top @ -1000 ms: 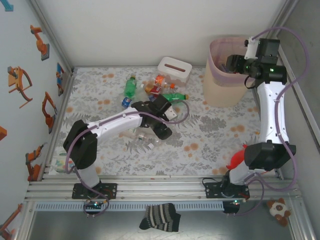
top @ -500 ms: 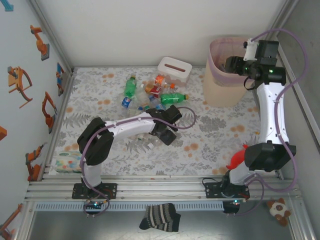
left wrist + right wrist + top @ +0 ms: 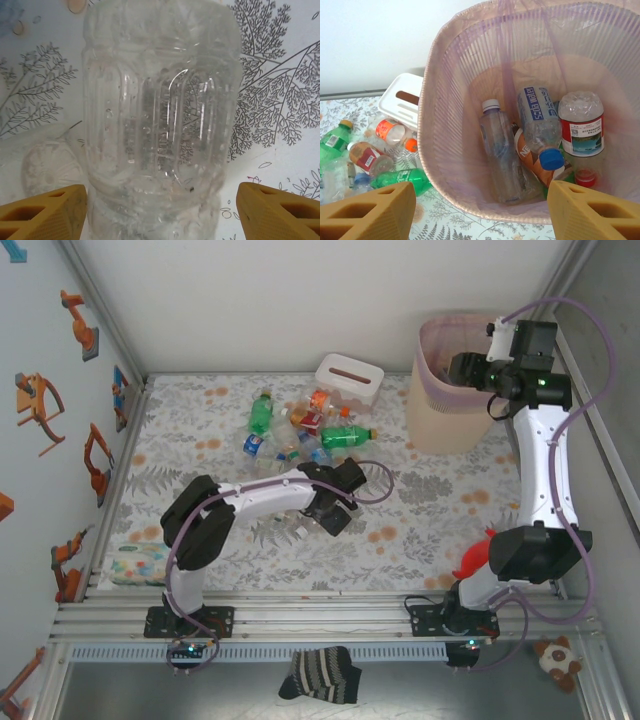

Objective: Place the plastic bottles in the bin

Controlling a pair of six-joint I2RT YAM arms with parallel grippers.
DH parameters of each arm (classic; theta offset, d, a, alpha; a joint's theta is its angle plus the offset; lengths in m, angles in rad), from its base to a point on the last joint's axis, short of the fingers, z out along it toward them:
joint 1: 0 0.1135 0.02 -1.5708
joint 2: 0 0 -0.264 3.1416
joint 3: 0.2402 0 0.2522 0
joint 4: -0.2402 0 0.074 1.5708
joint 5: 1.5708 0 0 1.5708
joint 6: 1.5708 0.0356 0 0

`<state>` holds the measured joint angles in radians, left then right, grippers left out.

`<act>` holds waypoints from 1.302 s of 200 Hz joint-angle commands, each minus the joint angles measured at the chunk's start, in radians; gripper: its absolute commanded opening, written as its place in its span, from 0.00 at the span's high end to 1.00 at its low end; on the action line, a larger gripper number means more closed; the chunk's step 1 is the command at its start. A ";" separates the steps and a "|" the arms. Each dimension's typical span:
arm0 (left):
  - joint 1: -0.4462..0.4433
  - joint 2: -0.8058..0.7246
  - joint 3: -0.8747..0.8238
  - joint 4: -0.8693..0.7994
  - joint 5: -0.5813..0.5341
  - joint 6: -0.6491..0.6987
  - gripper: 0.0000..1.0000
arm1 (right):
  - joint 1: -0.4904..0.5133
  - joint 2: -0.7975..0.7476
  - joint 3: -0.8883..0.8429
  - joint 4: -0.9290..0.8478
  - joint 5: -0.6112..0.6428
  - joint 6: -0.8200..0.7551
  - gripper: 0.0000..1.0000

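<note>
Even, bright, diffuse light; shadows are soft. The clear bottle [image 3: 160, 110] up close shows white glare streaks and looks slightly blurred.

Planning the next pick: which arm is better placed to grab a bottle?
Left. The left end effector straddles a clear bottle on the table, jaws open; the right end effector hovers above the bin, far from the loose bottles.

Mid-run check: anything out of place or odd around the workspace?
Nothing spilled or broken. Strays: a striped sock lies at the near edge, a small plush toy sits in the near right corner, and a white tissue box rests against the far side of the bottle pile.
</note>
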<state>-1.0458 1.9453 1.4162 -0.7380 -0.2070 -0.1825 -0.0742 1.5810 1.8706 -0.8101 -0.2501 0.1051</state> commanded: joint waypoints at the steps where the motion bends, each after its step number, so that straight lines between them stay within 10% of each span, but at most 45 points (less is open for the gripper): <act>1: -0.006 0.027 -0.010 -0.018 0.025 -0.029 0.23 | 0.010 -0.016 0.016 0.011 -0.014 0.011 0.31; 156: -0.007 0.059 -0.016 -0.010 0.031 -0.037 0.40 | 0.038 -0.029 0.003 0.014 -0.021 0.023 0.31; 260: 0.031 -0.189 -0.029 0.164 0.032 -0.008 0.44 | 0.132 -0.141 -0.160 0.127 -0.149 0.141 0.31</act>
<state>-1.0374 1.8458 1.4021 -0.6529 -0.1829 -0.2058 0.0246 1.4902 1.7489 -0.7448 -0.3470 0.1936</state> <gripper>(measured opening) 0.600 0.685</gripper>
